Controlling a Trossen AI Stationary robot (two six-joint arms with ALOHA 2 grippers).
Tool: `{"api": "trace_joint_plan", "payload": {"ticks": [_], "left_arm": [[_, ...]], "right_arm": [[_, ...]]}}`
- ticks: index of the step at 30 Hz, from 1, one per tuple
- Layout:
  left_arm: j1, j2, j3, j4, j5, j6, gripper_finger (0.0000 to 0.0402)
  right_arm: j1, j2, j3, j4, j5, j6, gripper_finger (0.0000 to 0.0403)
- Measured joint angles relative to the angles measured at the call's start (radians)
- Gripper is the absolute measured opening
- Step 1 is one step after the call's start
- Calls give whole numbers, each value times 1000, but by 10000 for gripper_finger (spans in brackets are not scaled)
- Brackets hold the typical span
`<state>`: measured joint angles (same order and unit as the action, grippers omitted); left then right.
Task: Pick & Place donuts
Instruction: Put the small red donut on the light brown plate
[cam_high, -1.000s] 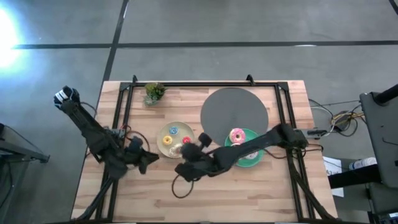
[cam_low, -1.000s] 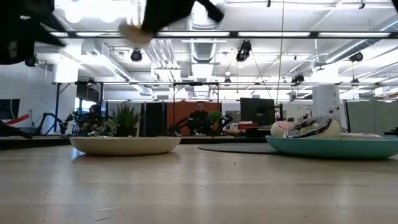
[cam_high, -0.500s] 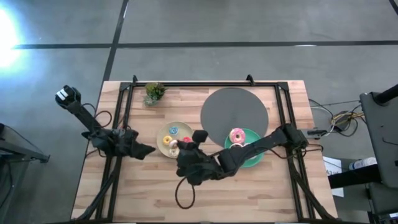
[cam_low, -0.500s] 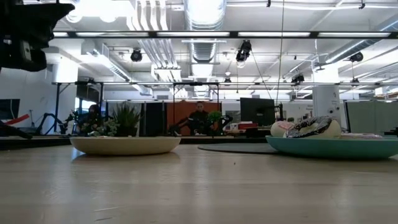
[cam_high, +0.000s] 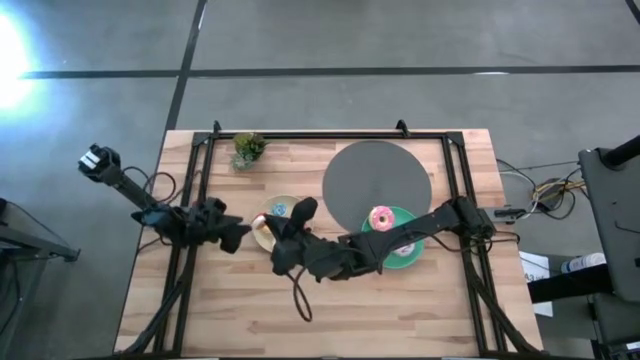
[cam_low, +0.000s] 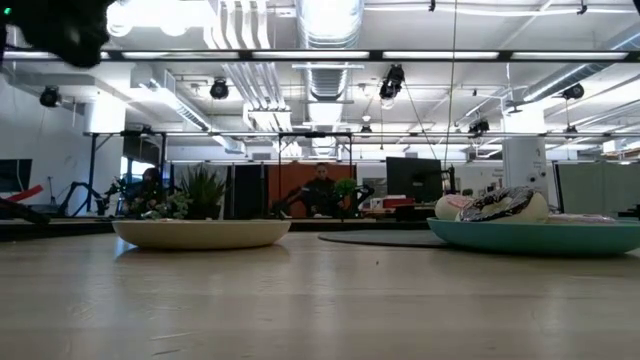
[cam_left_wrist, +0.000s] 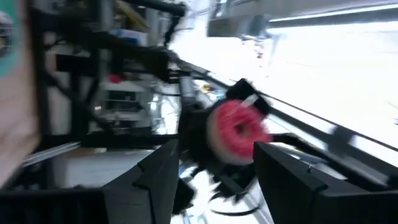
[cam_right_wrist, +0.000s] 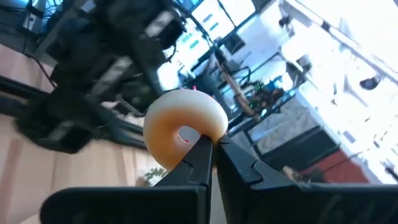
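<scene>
My right gripper (cam_high: 270, 232) reaches across the cream plate (cam_high: 283, 202) and is shut on a small donut (cam_right_wrist: 183, 130). The donut has a tan underside and, in the left wrist view, a red top (cam_left_wrist: 239, 130). My left gripper (cam_high: 240, 232) faces it from the table's left, open. Its two fingers (cam_left_wrist: 155, 180) stand on either side of the donut without visibly touching it. A blue mini donut (cam_high: 280, 209) lies on the cream plate. A pink donut (cam_high: 381, 218) lies on the teal plate (cam_high: 405, 250). My right gripper pinches the donut's ring (cam_right_wrist: 200, 127) at one side, beside the hole, between its two finger ends. The fingers come from the table's right, pointing toward my left gripper. The donut is lifted clear of the table and the plate, its red top turned toward my left gripper.
A grey round disc (cam_high: 377, 180) lies at the far middle and a small plant (cam_high: 248, 148) at the far left. In the low view the teal plate (cam_low: 540, 236) also carries a sprinkled donut (cam_low: 505, 205). A black frame rail (cam_high: 200, 190) runs along the table's left side.
My right gripper has carried the donut up and toward the table's left, over the cream plate's near-left rim. My left gripper has gone toward the far edge and the plate, coming up to face the donut.
</scene>
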<state>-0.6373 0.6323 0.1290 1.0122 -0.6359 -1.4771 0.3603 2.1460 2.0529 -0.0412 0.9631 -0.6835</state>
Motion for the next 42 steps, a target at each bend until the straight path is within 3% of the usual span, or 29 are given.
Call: {"api": "trace_joint_plan", "payload": {"ticks": [11,26,42], "left_arm": [[182,58,212,-143,254,51,181],[230,121,284,-139,339,9,181],[230,143,285,-34,338,26,181]], "right_arm": [[2,0,0,287,-21,-351,9],[2,1,0,437,-56,-546,9],[-8,1,-2,445,-81,-513,9]]}}
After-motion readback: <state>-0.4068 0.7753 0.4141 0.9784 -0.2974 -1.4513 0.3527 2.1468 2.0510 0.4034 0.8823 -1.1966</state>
